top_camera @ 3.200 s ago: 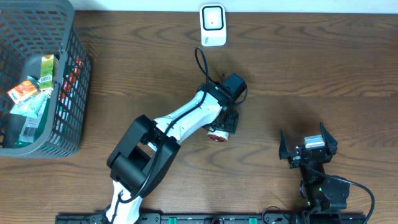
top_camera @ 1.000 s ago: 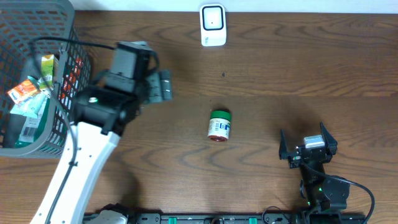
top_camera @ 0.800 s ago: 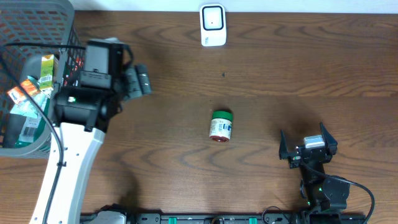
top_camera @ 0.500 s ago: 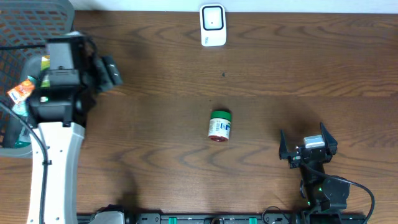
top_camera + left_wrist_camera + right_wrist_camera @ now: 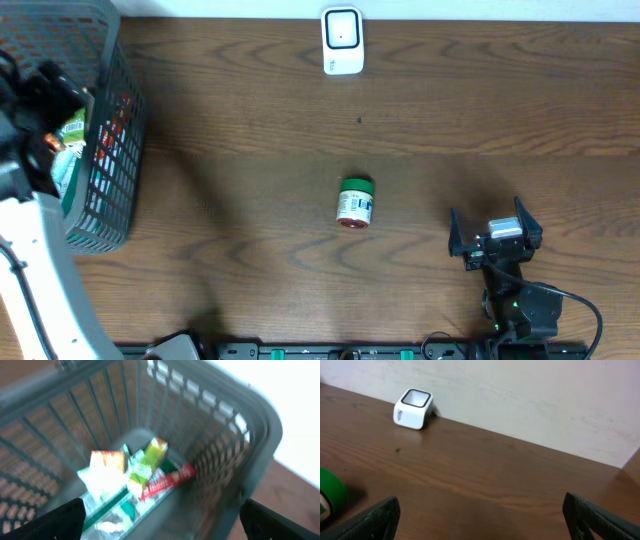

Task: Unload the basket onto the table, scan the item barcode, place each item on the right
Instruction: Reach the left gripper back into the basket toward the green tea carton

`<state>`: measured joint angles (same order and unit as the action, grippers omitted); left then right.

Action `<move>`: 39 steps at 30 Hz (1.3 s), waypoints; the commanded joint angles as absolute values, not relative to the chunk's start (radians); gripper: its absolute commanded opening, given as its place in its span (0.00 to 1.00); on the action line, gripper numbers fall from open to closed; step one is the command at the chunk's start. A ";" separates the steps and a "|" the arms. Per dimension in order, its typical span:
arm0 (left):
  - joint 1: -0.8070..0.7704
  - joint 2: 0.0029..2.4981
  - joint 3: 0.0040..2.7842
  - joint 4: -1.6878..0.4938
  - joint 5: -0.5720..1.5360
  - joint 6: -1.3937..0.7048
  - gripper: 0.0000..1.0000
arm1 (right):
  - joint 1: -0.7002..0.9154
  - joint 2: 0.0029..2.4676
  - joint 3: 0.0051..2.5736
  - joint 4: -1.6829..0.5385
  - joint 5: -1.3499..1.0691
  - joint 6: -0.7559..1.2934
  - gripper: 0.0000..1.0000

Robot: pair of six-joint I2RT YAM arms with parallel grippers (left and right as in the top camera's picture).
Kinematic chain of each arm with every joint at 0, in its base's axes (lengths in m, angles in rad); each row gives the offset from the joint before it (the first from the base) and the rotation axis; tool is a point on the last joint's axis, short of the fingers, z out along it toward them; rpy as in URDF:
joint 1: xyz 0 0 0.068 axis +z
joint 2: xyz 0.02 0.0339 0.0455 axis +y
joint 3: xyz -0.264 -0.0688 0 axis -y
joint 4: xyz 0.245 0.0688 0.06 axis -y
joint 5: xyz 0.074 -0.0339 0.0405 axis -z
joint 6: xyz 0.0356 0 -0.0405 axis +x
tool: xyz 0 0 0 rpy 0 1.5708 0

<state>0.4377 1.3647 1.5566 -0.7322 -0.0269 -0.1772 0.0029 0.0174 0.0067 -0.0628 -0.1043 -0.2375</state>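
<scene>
At the middle of the table, the small jar lay on its side, green lid toward the far edge and its white label facing up. No claw was touching it. Straight beyond it, well apart at the far edge, sat the white barcode scanner.

You had the right gripper parked on the near right, to the right of the jar and clear of it. Its jaws were spread wide with nothing between them. From the right wrist camera you could see only a sliver of the jar's green lid at the left edge, the scanner far off to the left against the pale wall, and the two dark fingertips in the lower corners.

You had the left arm out at the far left, over the grey basket. The left wrist view was blurred, but it looked down into the basket at a heap of packets, among them a green carton and a red wrapper. The left gripper was also fully spread, one fingertip in each lower corner of that view, holding nothing.
</scene>
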 commanded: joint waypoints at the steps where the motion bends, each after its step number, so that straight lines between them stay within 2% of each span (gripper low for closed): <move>1: 0.506 1.502 1.667 -0.745 0.045 -0.097 0.99 | -0.002 0.014 0.006 -0.066 -0.109 -0.224 0.99; 8: 0.556 1.760 1.693 -0.722 0.044 0.016 0.98 | -0.002 0.014 0.006 -0.066 -0.109 -0.224 0.99; 17: 0.560 1.950 1.693 -0.671 0.051 0.079 0.99 | -0.002 0.014 0.006 -0.067 -0.109 -0.224 0.99; 20: 0.560 2.003 1.693 -0.652 0.120 0.130 0.99 | -0.002 0.014 0.006 -0.067 -0.109 -0.224 0.99; 22: 0.560 2.035 1.693 -0.644 0.122 0.139 0.95 | -0.002 0.014 0.006 -0.067 -0.109 -0.224 0.99; 31: 0.557 2.151 1.693 -0.609 0.120 0.139 0.90 | -0.002 0.014 0.006 -0.066 -0.109 -0.224 0.99; 33: 0.557 2.159 1.693 -0.599 0.120 0.138 0.82 | -0.002 0.014 0.006 -0.066 -0.109 -0.224 0.99; 36: 0.557 2.151 1.693 -0.580 0.121 0.138 0.78 | -0.002 0.014 0.006 -0.066 -0.109 -0.224 0.99; 39: 0.557 2.133 1.693 -0.566 0.121 0.138 0.70 | -0.002 0.014 0.006 -0.066 -0.109 -0.224 0.99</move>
<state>0.5545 2.1262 1.6901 -0.5766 0.1074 0.1291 0.0029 0.0177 0.0067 -0.0631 -0.1047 -0.2379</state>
